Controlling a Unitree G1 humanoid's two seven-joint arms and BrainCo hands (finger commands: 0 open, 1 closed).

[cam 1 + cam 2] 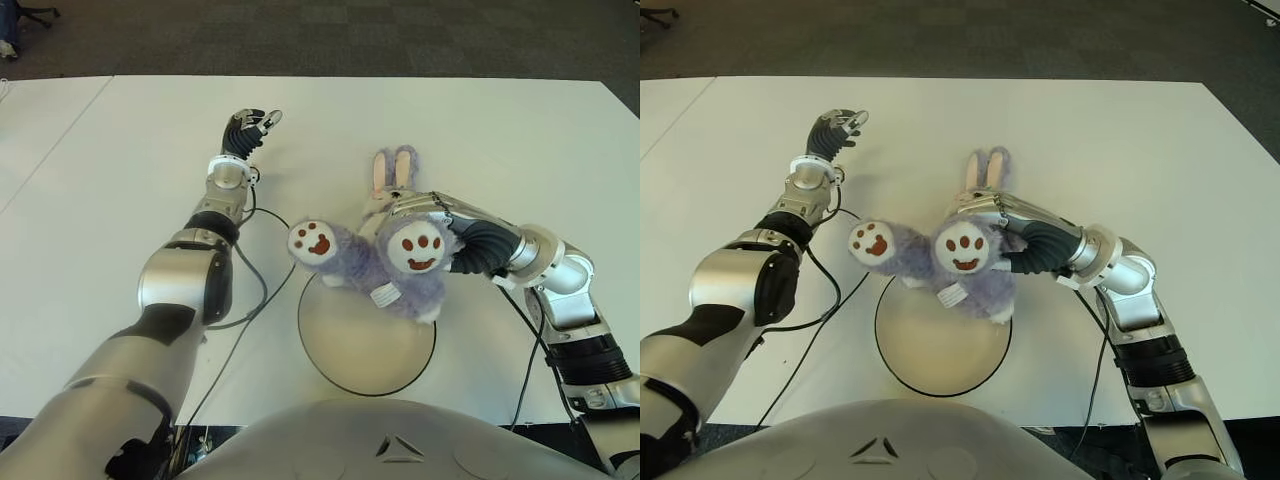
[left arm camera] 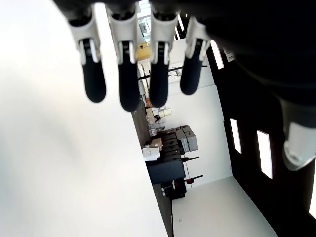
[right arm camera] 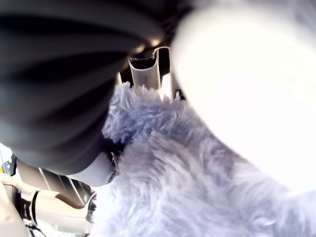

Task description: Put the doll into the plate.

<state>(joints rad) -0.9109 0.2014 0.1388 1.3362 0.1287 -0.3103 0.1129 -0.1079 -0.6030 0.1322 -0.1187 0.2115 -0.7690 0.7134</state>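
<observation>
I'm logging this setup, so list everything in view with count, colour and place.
doll: one, lilac plush rabbit with white paw soles, held over the plate's far edge
plate: one, cream with dark rim, on the table's near edge
table: one, white, fills the view
cables: black, trailing from both arms
left robot hand: fingers relaxed, holding nothing, left of the doll
right robot hand: clasped on the doll

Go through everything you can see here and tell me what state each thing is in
doll: gripped by the right hand, held over the plate's far rim, feet pointing up
plate: upright on the table, nothing resting in it
right hand: closed around the doll
left hand: fingers relaxed, holding nothing
table: white, bare here
</observation>
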